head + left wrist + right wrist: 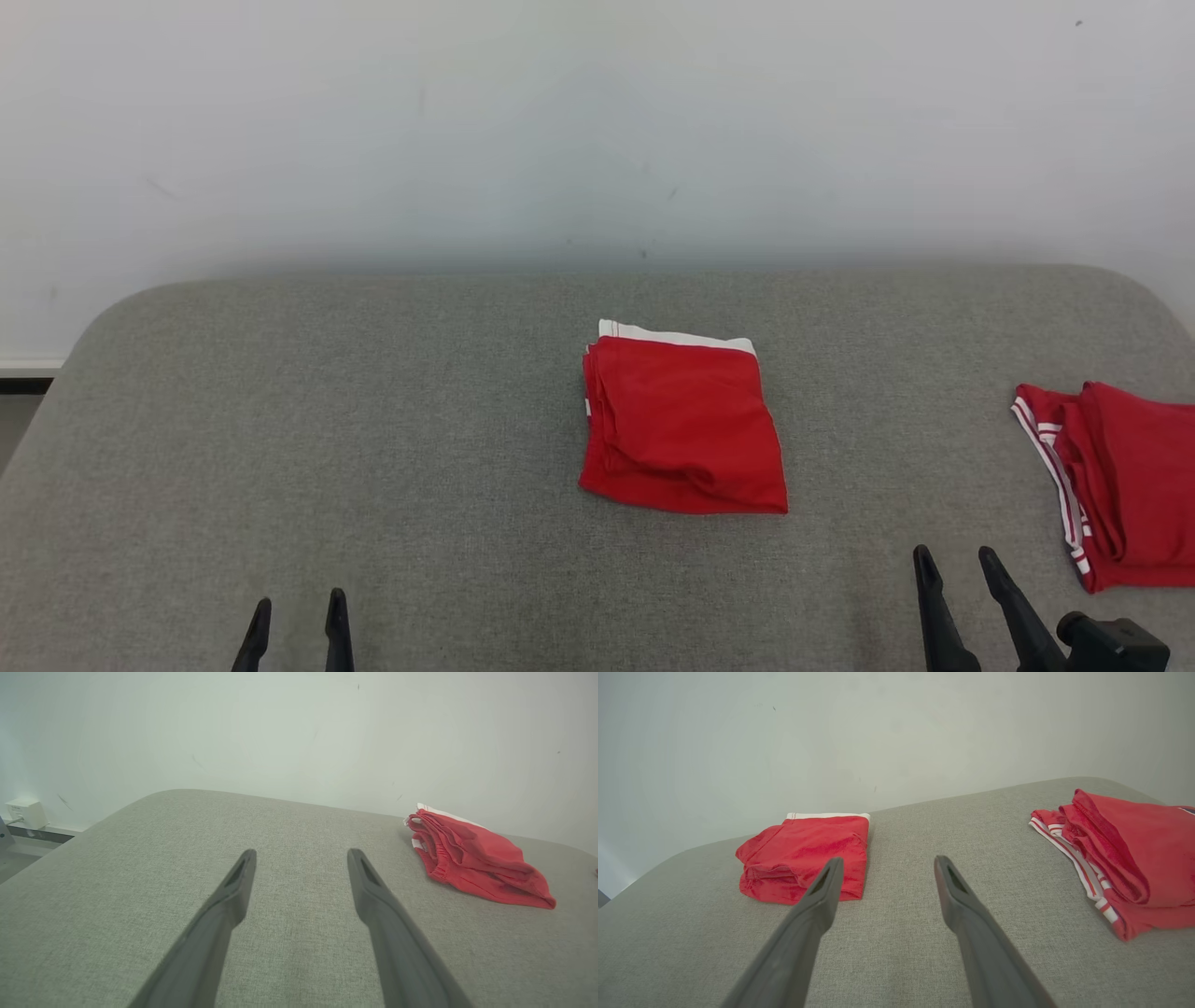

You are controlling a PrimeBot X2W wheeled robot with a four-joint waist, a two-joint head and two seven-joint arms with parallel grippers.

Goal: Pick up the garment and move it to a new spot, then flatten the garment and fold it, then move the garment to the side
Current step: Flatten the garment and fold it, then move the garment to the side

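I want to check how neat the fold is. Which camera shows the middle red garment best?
The head view: the folded garment lies whole and uncovered, seen from above. The right wrist view shows it at a low angle, a corner behind one finger of the right gripper; the left wrist view shows its layered edge side-on.

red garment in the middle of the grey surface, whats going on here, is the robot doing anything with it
Nothing is being handled right now. The red garment lies folded in the middle of the grey fabric surface, a white band at its far edge. A striped red garment lies at the right edge. The left gripper and right gripper hover near the front edge, both open and empty, touching neither garment. Handling the striped one looks like the step left.
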